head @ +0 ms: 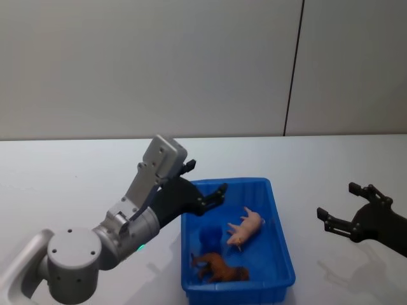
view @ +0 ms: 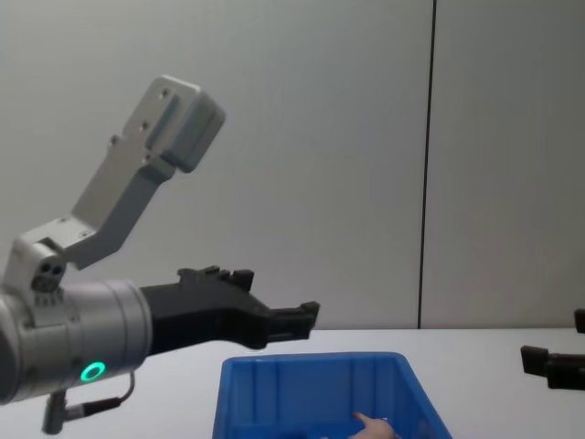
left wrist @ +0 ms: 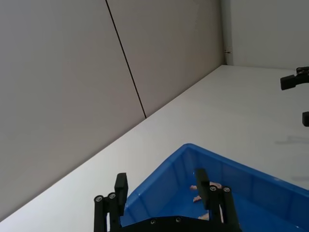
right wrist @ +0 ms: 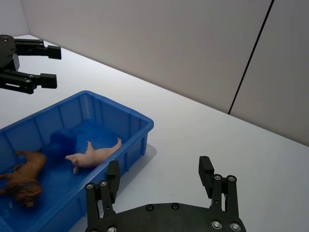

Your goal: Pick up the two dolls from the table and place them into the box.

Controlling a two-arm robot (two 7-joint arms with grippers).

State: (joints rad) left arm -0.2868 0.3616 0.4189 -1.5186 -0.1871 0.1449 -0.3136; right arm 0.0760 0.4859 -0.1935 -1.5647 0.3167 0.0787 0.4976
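Left end effector (head: 205,184): fingers apart, empty, above far-left rim of bright blue ribbed plastic box (head: 280,222). Inside box: reddish-brown animal doll (head: 219,267), peach-pink pig doll (head: 247,227); likely light, rigid, grip mid-body. Right end effector (head: 343,210): apart, empty, over white bench (head: 76,171).

A bare lab-like test space: plain white table (head: 70,165) against seamed grey wall panels (head: 191,63).

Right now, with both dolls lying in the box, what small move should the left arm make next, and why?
Probably pull the left gripper back off the blue box: its jaws are open and empty, and the pink doll and brown doll already lie inside.
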